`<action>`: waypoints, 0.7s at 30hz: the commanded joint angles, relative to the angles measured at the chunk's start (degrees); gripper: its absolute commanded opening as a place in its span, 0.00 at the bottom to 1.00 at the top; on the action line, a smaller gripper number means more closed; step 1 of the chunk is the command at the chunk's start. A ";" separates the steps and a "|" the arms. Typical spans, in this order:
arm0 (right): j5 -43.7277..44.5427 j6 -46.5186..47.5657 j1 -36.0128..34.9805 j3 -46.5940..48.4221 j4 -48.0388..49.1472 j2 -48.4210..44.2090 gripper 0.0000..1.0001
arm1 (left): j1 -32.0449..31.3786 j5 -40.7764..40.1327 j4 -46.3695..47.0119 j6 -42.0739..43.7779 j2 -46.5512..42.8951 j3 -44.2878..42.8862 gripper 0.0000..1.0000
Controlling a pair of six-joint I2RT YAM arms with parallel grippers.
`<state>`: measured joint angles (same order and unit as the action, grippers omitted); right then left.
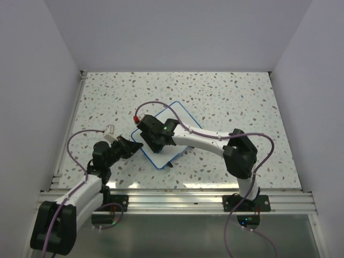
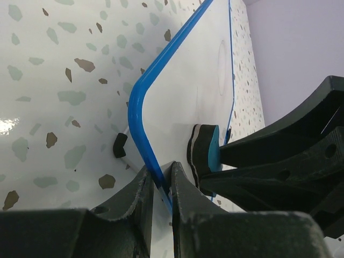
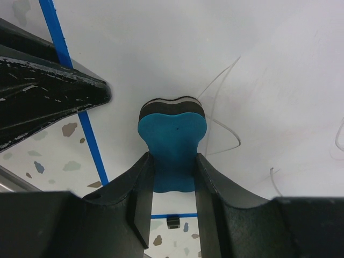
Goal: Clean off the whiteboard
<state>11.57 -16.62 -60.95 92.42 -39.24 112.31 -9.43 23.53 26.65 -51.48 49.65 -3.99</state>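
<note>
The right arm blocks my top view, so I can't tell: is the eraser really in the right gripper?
Observer: Yes. In the right wrist view the right gripper is shut on the blue eraser, with its black felt side toward the whiteboard.
Operator: And what is the left gripper doing? From above it is just a dark lump at the board's edge.
Observer: In the left wrist view the left gripper pinches the board's blue rim close to a rounded corner.
</note>
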 commanded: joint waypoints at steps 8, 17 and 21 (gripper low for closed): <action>2.14 1.59 5.66 -2.24 0.40 -1.83 0.00 | 0.03 -2.70 -4.86 6.75 1.85 7.68 0.00; -0.85 2.82 10.76 -4.80 1.71 -2.89 0.00 | 0.03 -2.35 -4.68 6.92 1.33 7.86 0.00; -4.62 1.86 9.71 -3.66 2.59 -2.45 0.00 | -0.06 -2.35 -4.59 6.92 1.06 7.94 0.00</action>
<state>9.19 -15.40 -50.46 88.86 -38.17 109.97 -9.43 23.57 27.24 -51.40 50.15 -3.97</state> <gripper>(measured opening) 0.352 0.179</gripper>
